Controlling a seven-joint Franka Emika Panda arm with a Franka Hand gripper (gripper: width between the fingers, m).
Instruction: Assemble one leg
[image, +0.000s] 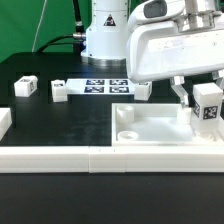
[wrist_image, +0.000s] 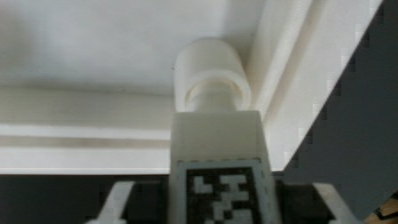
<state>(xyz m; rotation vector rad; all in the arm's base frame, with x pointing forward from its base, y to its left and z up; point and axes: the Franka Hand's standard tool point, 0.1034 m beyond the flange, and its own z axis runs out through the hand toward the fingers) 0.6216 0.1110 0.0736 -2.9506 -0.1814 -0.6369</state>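
Observation:
My gripper (image: 203, 104) is shut on the leg (image: 208, 98), a small white block with a black-and-white tag, and holds it just above the right end of the large white tray piece (image: 150, 128). In the wrist view the leg (wrist_image: 221, 150) stands between my fingers (wrist_image: 128, 200), its tag facing the camera. It points at a rounded white post (wrist_image: 214, 80) in the tray's corner, close to it; whether they touch cannot be told.
Three more small white blocks lie on the black table: two at the exterior view's left (image: 25, 87) (image: 58, 92) and one behind the tray (image: 143, 90). The marker board (image: 103, 85) lies at the back. Long white border bars (image: 100, 157) run along the front.

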